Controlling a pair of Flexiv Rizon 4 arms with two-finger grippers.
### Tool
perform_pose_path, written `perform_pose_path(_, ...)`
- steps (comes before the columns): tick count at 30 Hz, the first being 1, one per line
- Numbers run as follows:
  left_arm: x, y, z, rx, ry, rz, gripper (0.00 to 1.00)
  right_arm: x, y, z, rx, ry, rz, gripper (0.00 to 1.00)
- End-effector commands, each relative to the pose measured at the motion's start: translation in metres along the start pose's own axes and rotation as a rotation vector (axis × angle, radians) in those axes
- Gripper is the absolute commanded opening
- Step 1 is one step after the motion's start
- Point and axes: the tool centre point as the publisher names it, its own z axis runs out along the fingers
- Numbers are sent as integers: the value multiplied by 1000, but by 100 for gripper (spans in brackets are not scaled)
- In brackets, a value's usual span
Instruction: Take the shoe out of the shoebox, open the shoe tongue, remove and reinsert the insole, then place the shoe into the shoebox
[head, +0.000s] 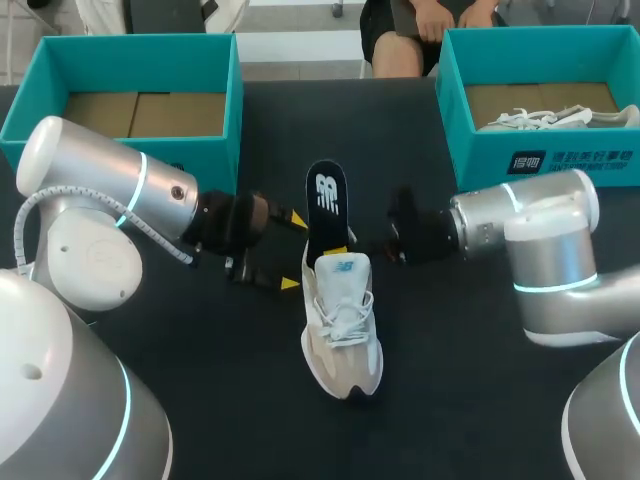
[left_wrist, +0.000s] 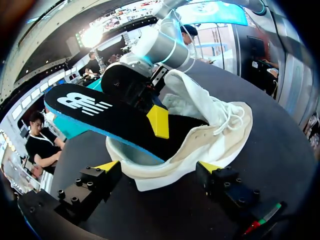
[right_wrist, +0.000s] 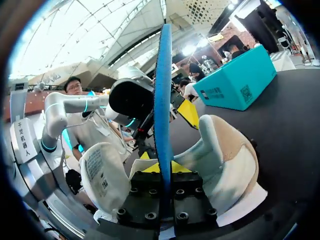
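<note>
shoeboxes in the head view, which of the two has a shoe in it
The teal shoebox on the robot's right: a white shoe lies inside it. The left shoebox shows only its bare brown cardboard floor.

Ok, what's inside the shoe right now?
The black insole goes into the shoe at the heel opening, its logo end sticking out, pinched by the right hand. How far it reaches toward the toe is hidden by the upper.

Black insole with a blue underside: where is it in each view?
Head view: black insole at the middle, sticking out of the white and beige sneaker.
Left wrist view: ahead of the left gripper, slanting from the sneaker.
Right wrist view: edgewise, held in the right gripper.
Shared landmark: the sneaker.
</note>
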Motion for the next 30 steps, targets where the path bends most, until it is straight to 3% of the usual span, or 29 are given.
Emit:
perform_pose_path(1, 0, -1, 1, -4, 0, 0, 100, 12, -15, 3, -7, -22, 18, 0)
perform_pose_path(6, 0, -1, 1, -4, 0, 0, 100, 12, -11, 0, -11, -38, 12, 2)
perform_pose_path(7, 0, -1, 1, -4, 0, 0, 100, 12, -6, -2, -9, -44, -2, 16)
perform_pose_path(10, 0, -1, 1, -4, 0, 0, 100, 9, 4, -5, -4, -50, -28, 36)
perform_pose_path(14, 0, -1, 1, -4, 0, 0, 100, 5, 19, -10, 5, -53, -64, 40)
perform_pose_path(20, 0, -1, 1, -4, 0, 0, 100, -5, 36, -15, 18, -51, -102, 38)
perform_pose_path(23, 0, -1, 1, -4, 0, 0, 100, -12, 37, -14, 25, -29, -97, 32)
perform_pose_path(24, 0, -1, 1, -4, 0, 0, 100, -13, 36, -13, 29, -19, -91, 21)
perform_pose_path(25, 0, -1, 1, -4, 0, 0, 100, -14, 35, -12, 30, -14, -89, 0)
perform_pose_path(30, 0, -1, 1, -4, 0, 0, 100, -10, 21, -6, 40, 19, -57, 0)
